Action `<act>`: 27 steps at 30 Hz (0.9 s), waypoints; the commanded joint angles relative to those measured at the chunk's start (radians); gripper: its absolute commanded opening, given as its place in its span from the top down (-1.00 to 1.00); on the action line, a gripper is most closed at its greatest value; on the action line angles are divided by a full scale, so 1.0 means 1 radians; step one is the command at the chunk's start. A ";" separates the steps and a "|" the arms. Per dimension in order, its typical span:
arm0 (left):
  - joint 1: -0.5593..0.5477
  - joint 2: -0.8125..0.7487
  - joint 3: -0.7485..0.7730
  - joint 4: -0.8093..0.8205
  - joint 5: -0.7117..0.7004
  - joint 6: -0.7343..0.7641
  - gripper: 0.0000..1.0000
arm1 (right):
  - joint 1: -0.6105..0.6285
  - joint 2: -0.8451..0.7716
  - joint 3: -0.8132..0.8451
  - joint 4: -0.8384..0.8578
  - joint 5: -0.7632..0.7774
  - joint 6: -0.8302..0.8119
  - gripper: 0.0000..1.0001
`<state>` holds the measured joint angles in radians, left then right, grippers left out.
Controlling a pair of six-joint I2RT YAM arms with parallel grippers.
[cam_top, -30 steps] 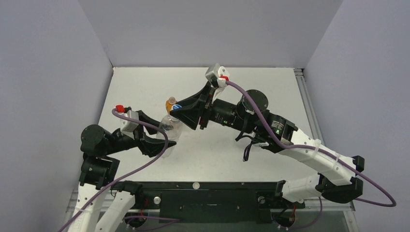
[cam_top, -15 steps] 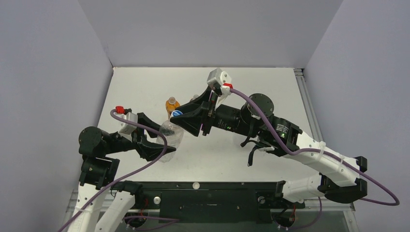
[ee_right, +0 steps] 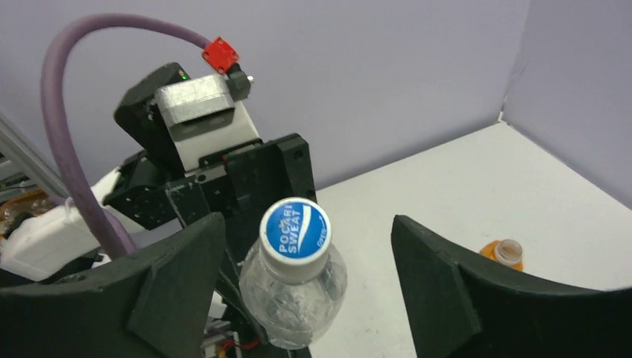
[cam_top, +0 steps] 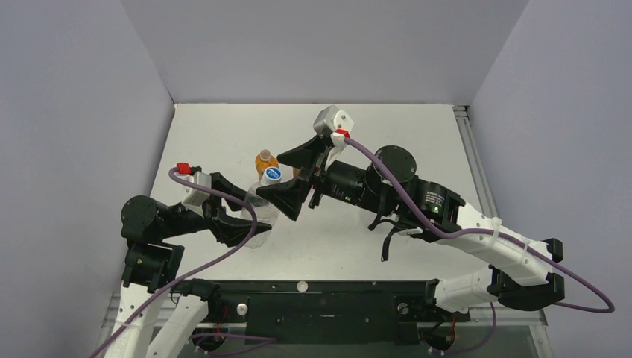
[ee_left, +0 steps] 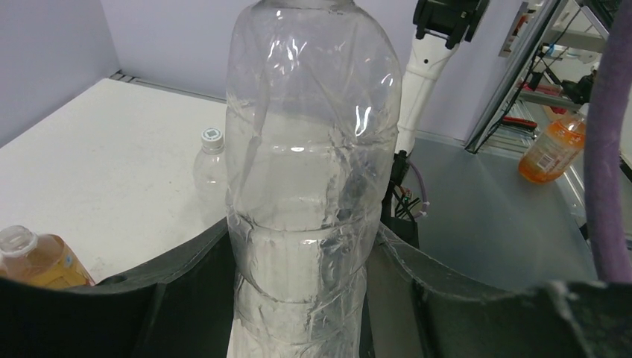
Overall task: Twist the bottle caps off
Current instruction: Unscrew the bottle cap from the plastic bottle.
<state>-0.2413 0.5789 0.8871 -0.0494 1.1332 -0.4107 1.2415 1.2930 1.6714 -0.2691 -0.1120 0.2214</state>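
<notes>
The left pincer (cam_top: pixel 252 218) grasps the clear bottle (ee_left: pixel 309 164) by its thin, dented body, upright toward 8 o'clock well above the surface (cam_top: pixel 387 134). The right pincer (ee_right: pixel 307 246) is released, straddling the blue cap (ee_right: pixel 296 230) untouched. Closing off-centre could bend the neck or spin the bottle. The uncapped orange bottle (cam_top: pixel 264 159) stands near at 12 o'clock; freer room lies toward 3 o'clock.

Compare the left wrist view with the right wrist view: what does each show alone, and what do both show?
Left wrist only: a smaller white-capped bottle behind. Right wrist only: the blue cap between the right gripper's open jaws, untouched. Both: the left gripper clamping the clear bottle's body, and the uncapped orange bottle.
</notes>
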 commanded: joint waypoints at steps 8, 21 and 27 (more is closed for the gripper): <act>-0.004 -0.037 0.012 -0.015 -0.356 0.197 1.00 | 0.104 0.057 0.161 -0.055 0.592 0.147 -0.69; -0.004 -0.042 -0.033 -0.067 -0.479 0.337 1.00 | 0.127 0.275 0.444 -0.211 0.673 0.164 -0.67; -0.003 -0.043 -0.048 -0.051 -0.482 0.331 1.00 | 0.122 0.306 0.439 -0.192 0.668 0.174 -0.48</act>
<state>-0.2413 0.5407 0.8478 -0.1352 0.6685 -0.0914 1.3685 1.5875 2.0815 -0.4664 0.5301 0.3824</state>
